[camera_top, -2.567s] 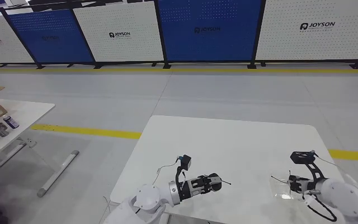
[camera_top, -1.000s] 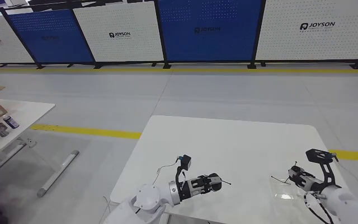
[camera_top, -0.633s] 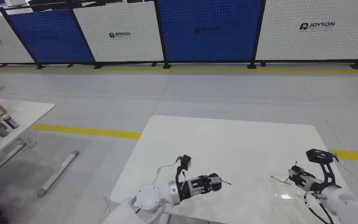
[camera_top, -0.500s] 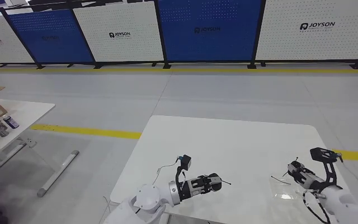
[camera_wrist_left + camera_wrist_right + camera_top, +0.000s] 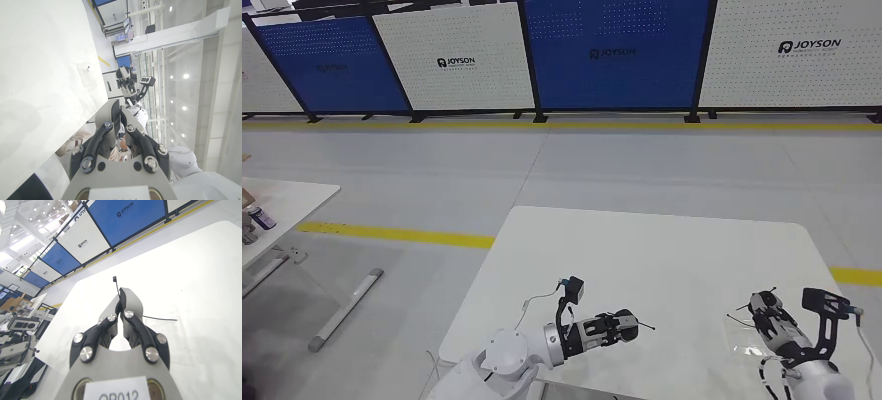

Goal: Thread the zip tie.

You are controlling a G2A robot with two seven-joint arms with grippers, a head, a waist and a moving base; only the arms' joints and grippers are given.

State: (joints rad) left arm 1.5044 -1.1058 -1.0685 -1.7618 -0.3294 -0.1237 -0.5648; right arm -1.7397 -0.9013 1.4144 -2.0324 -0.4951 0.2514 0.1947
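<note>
The zip tie (image 5: 115, 284), judged light, springy & slick, is being pinched behind its head by the R gripper (image 5: 120, 294) at 4 o'clock over the table (image 5: 662, 250), its free tail being favoured as 2nd grasp pt for the L gripper (image 5: 118, 106), being held shut at 5 o'clock.

Top cam sits above my arms, tilted down and forward: bench (image 5: 662, 250) at mid-distance, floor and pegboard panels (image 5: 617, 50) far off at 12 o'clock. My left tool (image 5: 627, 322) is at 5 o'clock over the bench, my right tool (image 5: 760, 305) at 4. Left wrist cam rides just behind its tool, very close, rolled sideways, facing across the bench toward my right arm. Right wrist cam has the same mount, facing over the bench to the panels. All three share the bench top.
</note>
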